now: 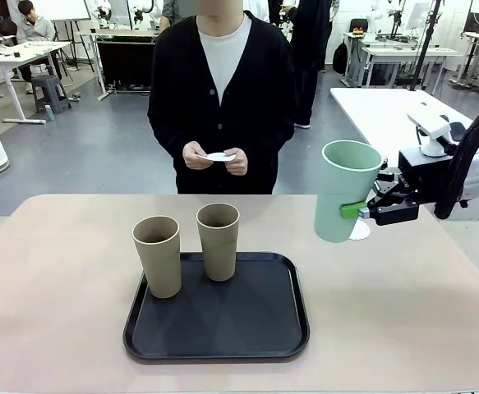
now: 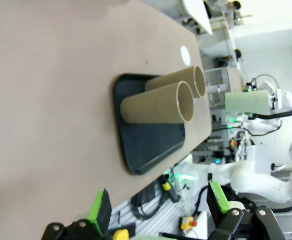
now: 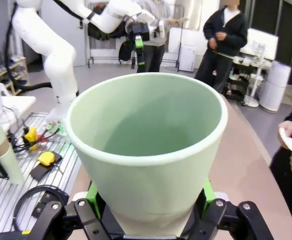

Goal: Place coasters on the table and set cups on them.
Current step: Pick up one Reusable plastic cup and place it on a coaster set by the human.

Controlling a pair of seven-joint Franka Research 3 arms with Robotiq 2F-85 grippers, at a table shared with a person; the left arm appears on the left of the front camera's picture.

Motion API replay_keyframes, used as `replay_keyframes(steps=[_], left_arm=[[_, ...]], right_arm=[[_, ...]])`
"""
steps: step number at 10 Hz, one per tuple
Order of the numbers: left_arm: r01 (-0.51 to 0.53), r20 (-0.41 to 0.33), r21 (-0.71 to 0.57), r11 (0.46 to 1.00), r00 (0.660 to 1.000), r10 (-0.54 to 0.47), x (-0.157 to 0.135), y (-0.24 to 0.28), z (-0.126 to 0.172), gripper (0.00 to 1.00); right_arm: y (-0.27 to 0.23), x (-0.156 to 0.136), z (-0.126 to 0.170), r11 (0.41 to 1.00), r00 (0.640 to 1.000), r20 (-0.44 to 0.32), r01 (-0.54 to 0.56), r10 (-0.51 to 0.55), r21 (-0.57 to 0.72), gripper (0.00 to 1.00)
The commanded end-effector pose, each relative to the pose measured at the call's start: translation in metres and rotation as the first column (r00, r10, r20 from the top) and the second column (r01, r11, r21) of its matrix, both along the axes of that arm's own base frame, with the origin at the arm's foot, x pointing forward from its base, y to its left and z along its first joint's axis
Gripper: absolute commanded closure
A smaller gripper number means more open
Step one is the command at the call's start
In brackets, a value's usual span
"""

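Tabletop [image 1: 58,312] beside tray [image 1: 214,355] lies open; right jaws clamp mint cup [image 1: 342,185] near coaster [image 1: 361,232]; left jaws apart.

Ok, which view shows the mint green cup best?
Front view: the whole mint green cup side-on, clamped low by the right tool. Right wrist view gives its rim and inside close up; left wrist view, a small far-off side.

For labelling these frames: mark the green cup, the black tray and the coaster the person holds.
green cup [image 1: 343,185], front view, on its side wall.
black tray [image 1: 247,316], front view, on its bare floor.
coaster [image 1: 220,156], front view, on the white disc's middle.
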State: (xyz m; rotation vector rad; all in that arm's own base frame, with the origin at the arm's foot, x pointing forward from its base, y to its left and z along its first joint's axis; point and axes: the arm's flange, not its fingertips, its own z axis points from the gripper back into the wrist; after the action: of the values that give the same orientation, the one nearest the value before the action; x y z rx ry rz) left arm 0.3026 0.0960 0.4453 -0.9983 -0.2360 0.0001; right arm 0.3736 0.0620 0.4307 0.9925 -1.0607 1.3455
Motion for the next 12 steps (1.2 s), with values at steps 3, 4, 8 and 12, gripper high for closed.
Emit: replay_keyframes(steps=[3, 4, 8, 12], left_arm=[[0.004, 0.017, -0.009, 1.0, 1.0, -0.004, 0.001, -0.001, 0.0, 0.0], [0.004, 0.017, -0.009, 1.0, 1.0, -0.004, 0.001, -0.001, 0.0, 0.0], [0.004, 0.017, -0.009, 1.0, 1.0, -0.004, 0.001, -0.001, 0.0, 0.0], [0.004, 0.017, -0.009, 1.0, 1.0, -0.004, 0.001, -0.001, 0.0, 0.0]], right_arm=[[-0.098, 0.086, 0.017, 0.976, 0.976, -0.076, 0.208, -0.202, 0.067, 0.15], [-0.114, 0.099, 0.024, 0.972, 0.972, -0.078, 0.228, -0.223, 0.06, 0.15], [-0.155, 0.144, 0.043, 0.952, 0.951, -0.098, 0.301, -0.294, 0.062, 0.15], [-0.144, 0.152, 0.029, 0.971, 0.973, -0.071, 0.224, -0.218, 0.089, 0.15]])
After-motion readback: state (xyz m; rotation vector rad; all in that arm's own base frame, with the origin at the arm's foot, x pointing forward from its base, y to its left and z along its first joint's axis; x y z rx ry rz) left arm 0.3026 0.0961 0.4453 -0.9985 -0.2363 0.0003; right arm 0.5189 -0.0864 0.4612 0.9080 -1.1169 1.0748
